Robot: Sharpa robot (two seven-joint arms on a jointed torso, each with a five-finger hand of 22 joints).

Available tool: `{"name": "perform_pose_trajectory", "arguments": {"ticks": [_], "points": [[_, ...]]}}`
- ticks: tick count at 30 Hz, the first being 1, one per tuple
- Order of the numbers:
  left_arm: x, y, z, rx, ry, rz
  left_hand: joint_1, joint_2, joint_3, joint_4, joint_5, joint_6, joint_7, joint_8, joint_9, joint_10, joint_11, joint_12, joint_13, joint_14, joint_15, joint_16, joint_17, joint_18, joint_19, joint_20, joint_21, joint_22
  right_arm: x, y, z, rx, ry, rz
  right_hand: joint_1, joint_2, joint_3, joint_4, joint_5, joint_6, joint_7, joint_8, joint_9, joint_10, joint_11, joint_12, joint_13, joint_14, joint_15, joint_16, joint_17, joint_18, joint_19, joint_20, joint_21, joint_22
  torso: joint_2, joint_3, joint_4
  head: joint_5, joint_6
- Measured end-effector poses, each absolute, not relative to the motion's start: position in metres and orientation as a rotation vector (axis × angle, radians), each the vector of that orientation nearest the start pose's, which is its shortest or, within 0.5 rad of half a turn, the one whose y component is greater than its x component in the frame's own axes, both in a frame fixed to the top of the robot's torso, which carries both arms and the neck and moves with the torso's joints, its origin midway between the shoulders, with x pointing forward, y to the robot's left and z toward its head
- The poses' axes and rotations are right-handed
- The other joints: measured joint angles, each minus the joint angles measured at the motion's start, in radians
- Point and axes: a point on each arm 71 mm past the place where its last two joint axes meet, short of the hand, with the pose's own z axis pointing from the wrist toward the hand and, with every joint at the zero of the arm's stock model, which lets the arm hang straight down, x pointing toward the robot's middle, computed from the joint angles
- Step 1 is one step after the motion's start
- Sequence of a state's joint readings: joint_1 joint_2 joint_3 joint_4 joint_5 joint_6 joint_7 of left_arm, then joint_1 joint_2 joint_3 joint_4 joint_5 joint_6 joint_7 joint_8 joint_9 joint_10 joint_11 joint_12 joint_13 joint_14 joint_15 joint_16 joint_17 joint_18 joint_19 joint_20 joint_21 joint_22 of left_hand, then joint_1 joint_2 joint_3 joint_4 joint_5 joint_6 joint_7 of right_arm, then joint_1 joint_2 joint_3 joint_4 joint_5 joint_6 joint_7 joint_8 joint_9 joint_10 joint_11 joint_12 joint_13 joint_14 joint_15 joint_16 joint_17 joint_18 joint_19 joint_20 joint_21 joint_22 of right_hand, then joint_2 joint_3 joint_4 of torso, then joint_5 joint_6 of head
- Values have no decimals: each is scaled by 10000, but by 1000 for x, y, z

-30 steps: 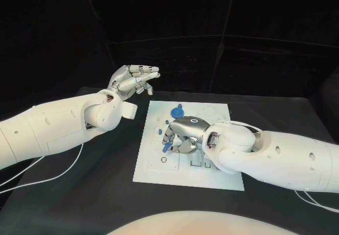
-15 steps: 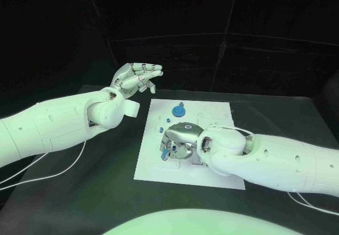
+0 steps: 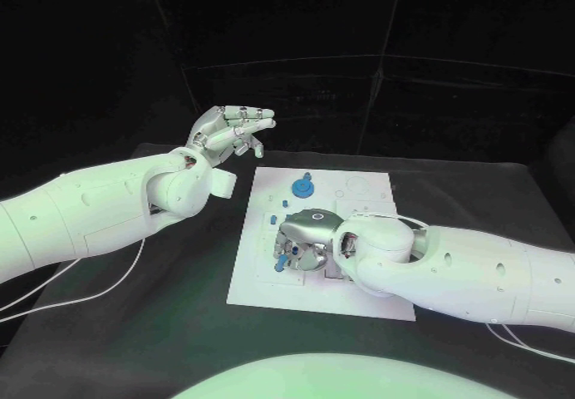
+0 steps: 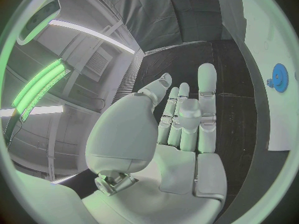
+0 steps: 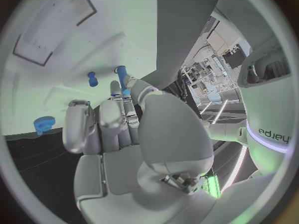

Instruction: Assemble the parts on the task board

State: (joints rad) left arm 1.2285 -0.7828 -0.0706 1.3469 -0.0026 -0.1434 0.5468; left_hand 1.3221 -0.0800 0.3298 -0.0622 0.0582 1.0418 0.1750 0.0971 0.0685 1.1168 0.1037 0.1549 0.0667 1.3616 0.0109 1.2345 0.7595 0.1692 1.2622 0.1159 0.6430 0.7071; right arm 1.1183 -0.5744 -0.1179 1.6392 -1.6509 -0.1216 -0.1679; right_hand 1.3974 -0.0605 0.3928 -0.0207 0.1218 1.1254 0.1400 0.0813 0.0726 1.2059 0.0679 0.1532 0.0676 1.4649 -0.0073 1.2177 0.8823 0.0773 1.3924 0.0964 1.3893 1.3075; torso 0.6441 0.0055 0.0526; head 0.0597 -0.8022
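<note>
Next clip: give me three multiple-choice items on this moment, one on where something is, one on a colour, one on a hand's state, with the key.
1. Where is the blue gear?
A. at the far end of the task board
B. on the black table
C. in the left hand

2. What colour is the peg in the right hand?
A. red
B. blue
C. yellow

3. How is the left hand?
A. gripping a peg
B. pressing the board
C. raised, fingers apart, holding nothing

Key: 1 A, the gear sits on the board's far part; 2 B, the right wrist view shows the blue peg pinched at its fingertips; 3 C, it is up beyond the board's far-left corner.
</note>
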Motion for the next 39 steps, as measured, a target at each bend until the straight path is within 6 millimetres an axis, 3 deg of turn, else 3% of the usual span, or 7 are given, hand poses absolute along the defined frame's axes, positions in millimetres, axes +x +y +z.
{"name": "perform_pose_trajectory", "arguments": {"ticks": [14,19,26,32,39], "points": [[519,227,-174,-9905,13103,-16707,0,0,0,0,0,0,0,0,0,0,0,0,1,0,0,0,1,0,0,0,0,1,397,-28,-239,-6589,18119,8266,0,0,-2,-2,-1,-2,0,-1,-9,0,0,-61,0,0,0,0,-61,0,0,0,0,0,0,-4,0,-5,-10],[519,227,-174,-9906,13105,-16706,0,0,0,0,0,0,0,0,0,0,0,0,2,0,0,0,1,0,0,0,0,1,396,-25,-239,-6715,18103,8206,-179,-179,-30,26,-1,-76,73,-57,-5,-83,83,-261,-16,0,0,0,-164,0,-42,43,-46,0,-5,-4,0,-6,-10],[519,228,-174,-9909,13106,-16702,0,0,0,0,0,0,0,0,0,0,0,0,2,0,0,0,2,0,0,0,0,2,396,-25,-241,-6813,18131,8107,-661,-659,-363,272,5,-1233,348,-194,-104,-873,393,-738,-41,-71,182,-180,-502,1,-370,251,-353,-319,-6,-4,-1,-6,-10],[519,229,-174,-9915,13106,-16691,0,0,0,0,0,0,0,0,0,0,0,0,3,0,0,0,2,0,0,0,0,2,395,-26,-240,-6713,17933,8208,-710,-708,-848,284,61,-1971,390,-194,-104,-1361,463,-739,-40,-160,271,-271,-800,3,-564,342,-574,-623,-7,-2,-4,-6,6],[518,230,-174,-9927,13106,-16667,0,0,0,0,0,0,0,0,0,0,0,0,3,0,1,0,2,0,0,0,0,3,390,-41,-232,-6224,17380,8545,-657,-761,-1111,268,122,-2073,391,-194,-83,-1451,446,-657,-29,-160,271,-359,-929,1,-612,320,-621,-715,-11,6,-4,-12,14]]}}
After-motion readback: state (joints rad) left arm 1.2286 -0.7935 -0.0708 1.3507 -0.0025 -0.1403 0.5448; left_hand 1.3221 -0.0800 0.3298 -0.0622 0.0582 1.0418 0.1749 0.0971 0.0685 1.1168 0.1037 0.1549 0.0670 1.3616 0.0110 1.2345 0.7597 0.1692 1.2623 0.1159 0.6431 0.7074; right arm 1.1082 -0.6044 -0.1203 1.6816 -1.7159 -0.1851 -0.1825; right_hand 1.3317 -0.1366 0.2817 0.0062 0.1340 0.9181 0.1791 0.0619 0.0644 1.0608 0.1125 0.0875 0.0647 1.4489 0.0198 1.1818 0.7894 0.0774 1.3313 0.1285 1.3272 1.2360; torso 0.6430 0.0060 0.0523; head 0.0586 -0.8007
